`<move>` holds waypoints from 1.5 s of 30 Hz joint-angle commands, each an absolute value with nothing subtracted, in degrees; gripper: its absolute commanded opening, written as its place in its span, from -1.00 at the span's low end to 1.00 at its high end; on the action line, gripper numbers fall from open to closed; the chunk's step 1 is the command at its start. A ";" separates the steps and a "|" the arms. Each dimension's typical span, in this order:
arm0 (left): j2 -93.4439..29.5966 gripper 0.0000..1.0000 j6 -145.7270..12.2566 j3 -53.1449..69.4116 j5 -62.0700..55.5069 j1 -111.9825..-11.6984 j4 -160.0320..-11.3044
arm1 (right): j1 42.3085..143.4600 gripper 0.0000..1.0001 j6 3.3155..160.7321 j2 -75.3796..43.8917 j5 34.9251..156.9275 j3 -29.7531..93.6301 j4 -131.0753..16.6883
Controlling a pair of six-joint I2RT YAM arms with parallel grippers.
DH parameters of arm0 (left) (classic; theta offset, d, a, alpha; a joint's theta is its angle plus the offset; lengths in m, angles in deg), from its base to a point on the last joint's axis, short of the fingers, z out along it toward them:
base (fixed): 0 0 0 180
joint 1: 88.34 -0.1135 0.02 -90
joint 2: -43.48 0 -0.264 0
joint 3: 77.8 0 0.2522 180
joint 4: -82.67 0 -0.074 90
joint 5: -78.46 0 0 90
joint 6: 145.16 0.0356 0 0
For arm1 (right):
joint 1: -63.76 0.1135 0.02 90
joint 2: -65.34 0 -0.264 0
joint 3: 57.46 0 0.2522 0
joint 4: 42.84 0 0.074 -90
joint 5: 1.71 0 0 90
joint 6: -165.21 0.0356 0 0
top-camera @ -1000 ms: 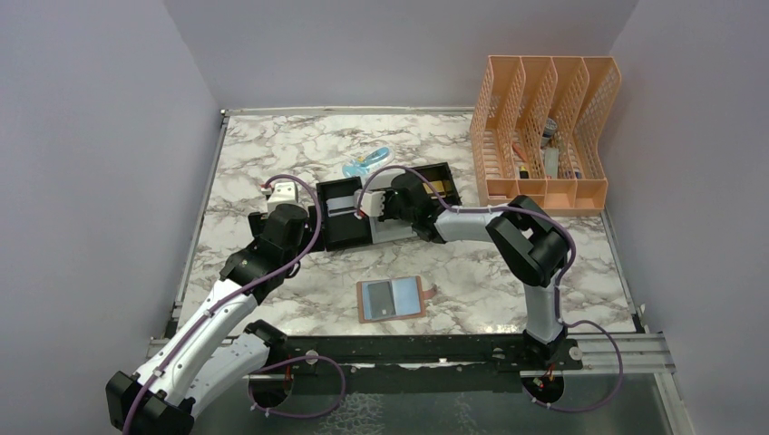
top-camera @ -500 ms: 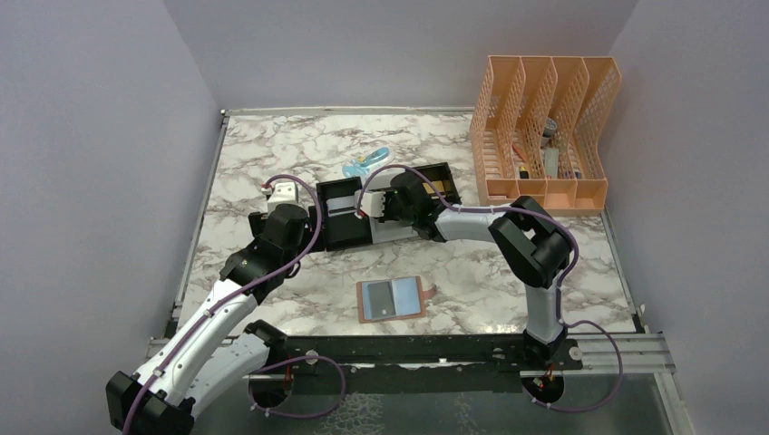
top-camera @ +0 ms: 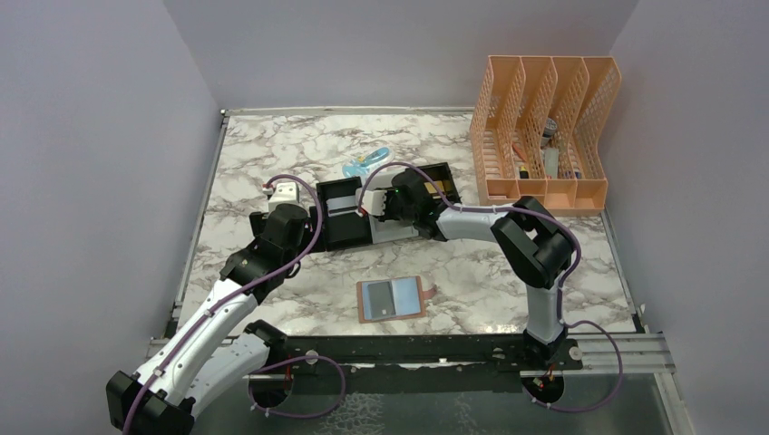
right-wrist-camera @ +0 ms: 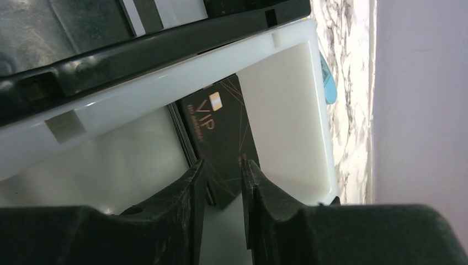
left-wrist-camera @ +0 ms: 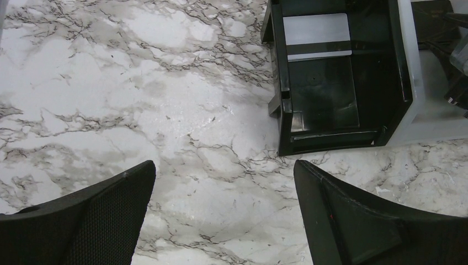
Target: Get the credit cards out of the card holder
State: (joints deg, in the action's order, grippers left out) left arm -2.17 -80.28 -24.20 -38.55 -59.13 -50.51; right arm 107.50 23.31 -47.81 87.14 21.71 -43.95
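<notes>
Credit card (right-wrist-camera: 218,130) lies in tray (right-wrist-camera: 287,99) — right claw (right-wrist-camera: 223,168) barely parted over it, left claw (left-wrist-camera: 223,182) spread wide at nine o'clock.

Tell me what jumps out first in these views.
The right pincer, fingers slightly apart, hangs over a black VIP card lying in the white compartment of the tray. The card holder lies open and flat on the marble table near the front edge, apart from both arms. The left pincer hangs wide open beside the tray.
</notes>
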 commanded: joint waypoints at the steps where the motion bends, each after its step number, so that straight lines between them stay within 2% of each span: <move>1: -1.76 0.99 -79.90 -23.08 -36.84 -59.48 -50.37 | 107.18 -0.39 24.91 -47.56 88.91 23.14 -46.36; 11: -2.59 0.99 -80.05 -22.99 -36.28 -59.45 -50.32 | 107.09 -0.37 28.08 -44.32 88.55 22.16 -41.98; 17: -2.07 0.99 -79.94 -22.99 -36.82 -59.44 -50.25 | 107.09 -0.27 44.73 -32.95 88.06 16.33 -31.00; 18: -1.73 0.99 -80.02 -23.06 -36.78 -59.44 -50.31 | 107.09 -0.20 49.14 -30.39 88.10 14.81 -29.43; 21: -0.72 0.99 -80.11 -23.25 -37.42 -59.45 -50.28 | 107.09 0.25 63.23 -23.31 84.45 10.65 -28.13; 25: -0.54 0.99 -80.11 -23.17 -38.14 -59.43 -50.39 | 107.09 0.68 79.41 -15.80 82.41 11.89 -46.04; 28: -0.71 0.99 -80.02 -23.13 -38.21 -59.51 -50.38 | 107.00 0.85 82.72 -10.80 93.58 5.92 -45.73; 30: -0.79 0.99 -79.96 -22.99 -38.29 -59.47 -50.36 | 107.02 0.85 87.61 -8.13 97.49 2.41 -45.22; 34: -0.38 0.99 -79.94 -22.96 -38.53 -59.51 -50.41 | 107.08 0.59 102.53 -4.44 107.97 -4.24 -41.45; 37: 0.53 0.99 -79.93 -23.08 -38.66 -59.51 -50.35 | 107.92 0.56 113.12 -6.06 114.10 -7.64 -38.50; 42: 1.68 0.99 -80.10 -23.16 -38.65 -59.53 -50.37 | 117.88 0.49 109.26 -9.67 95.99 -4.31 -52.57; 45: 2.09 0.99 -80.11 -23.25 -37.87 -59.42 -50.36 | 122.64 0.34 109.90 -10.66 85.78 -2.48 -58.77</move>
State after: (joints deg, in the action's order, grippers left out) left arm 0.98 -80.28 -24.20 -37.63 -59.15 -50.51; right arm 117.69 107.42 -9.71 99.57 -5.92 -49.24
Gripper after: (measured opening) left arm 0.992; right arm 0.716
